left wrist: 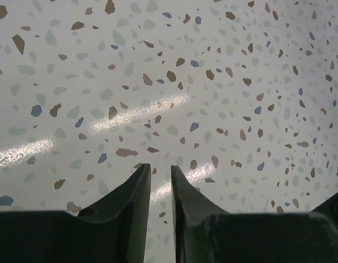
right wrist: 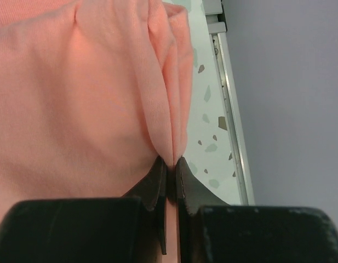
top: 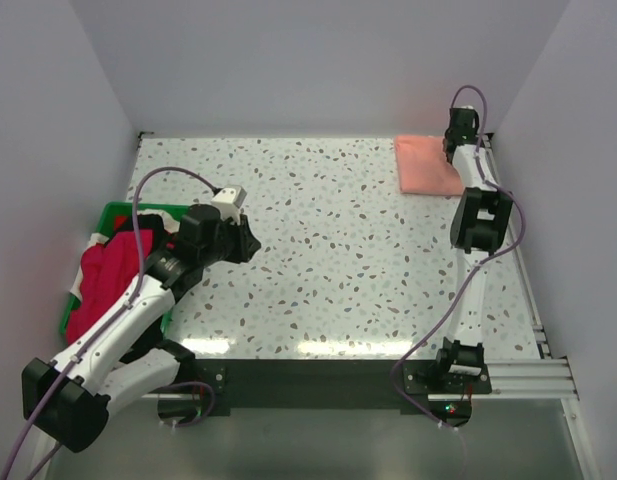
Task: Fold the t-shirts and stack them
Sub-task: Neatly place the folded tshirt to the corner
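Right gripper (right wrist: 170,163) is clenched on a thin pleat at the right-hand edge of the salmon-pink folded cloth t-shirt (right wrist: 75,98), which lies flat in the far right corner of the speckled white tabletop (top: 338,250), just beside the metal edge rail (right wrist: 231,137). From those jaws the pink cloth spreads left, toward the table middle. The folded patch looks roughly square from above, so I can't call a long axis. Left gripper (left wrist: 160,171) hovers well above bare tabletop with its jaws parted by a narrow gap and nothing between them. It's near the left-centre of the table and points toward the middle. The crimson red crumpled cloth t-shirt (top: 106,275) sits heaped in the green plastic bin (top: 116,209) at the left edge, with its heap running near-to-far along the bin. There's some dark cloth at the bin's far end, but I can't tell what it is. The key relation is that the red shirt lies behind and to the left of the left jaws, on the side they face away from, and well apart from the right arm. My read is that the pink one is placed and only needs letting go. The next pick belongs to the left arm, which has to swing back over the bin rim.
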Robot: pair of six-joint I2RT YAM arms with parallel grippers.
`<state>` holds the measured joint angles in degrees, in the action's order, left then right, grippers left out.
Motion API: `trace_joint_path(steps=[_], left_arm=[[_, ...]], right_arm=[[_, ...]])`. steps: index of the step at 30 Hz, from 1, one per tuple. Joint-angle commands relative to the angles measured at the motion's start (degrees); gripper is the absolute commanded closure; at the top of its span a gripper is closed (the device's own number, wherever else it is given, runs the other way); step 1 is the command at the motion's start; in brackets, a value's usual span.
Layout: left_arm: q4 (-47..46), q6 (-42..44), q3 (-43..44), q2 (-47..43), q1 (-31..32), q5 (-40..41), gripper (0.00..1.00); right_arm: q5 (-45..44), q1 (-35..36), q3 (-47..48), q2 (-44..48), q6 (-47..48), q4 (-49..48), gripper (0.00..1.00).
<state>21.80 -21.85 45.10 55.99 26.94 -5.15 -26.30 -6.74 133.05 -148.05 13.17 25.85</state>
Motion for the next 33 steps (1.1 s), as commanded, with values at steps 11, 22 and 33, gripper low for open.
trace_joint_path(steps=[11, 22, 33], left_arm=[[-3.70, 1.54, -0.98, 1.41, -2.85, -4.43, 0.74], [-4.58, 1.19, -1.51, 0.97, -4.09, -7.60, 0.73], [-4.40, 1.19, -0.37, 0.44, -4.26, -4.53, 0.71]], right_arm=[[-0.67, -2.57, 5.55, -0.76, 0.29, -3.96, 0.83], [-9.53, 0.50, -13.59, 17.85, -11.23, -16.60, 0.01], [-4.81, 13.41, -43.21, 43.97, -24.59, -16.18, 0.01]])
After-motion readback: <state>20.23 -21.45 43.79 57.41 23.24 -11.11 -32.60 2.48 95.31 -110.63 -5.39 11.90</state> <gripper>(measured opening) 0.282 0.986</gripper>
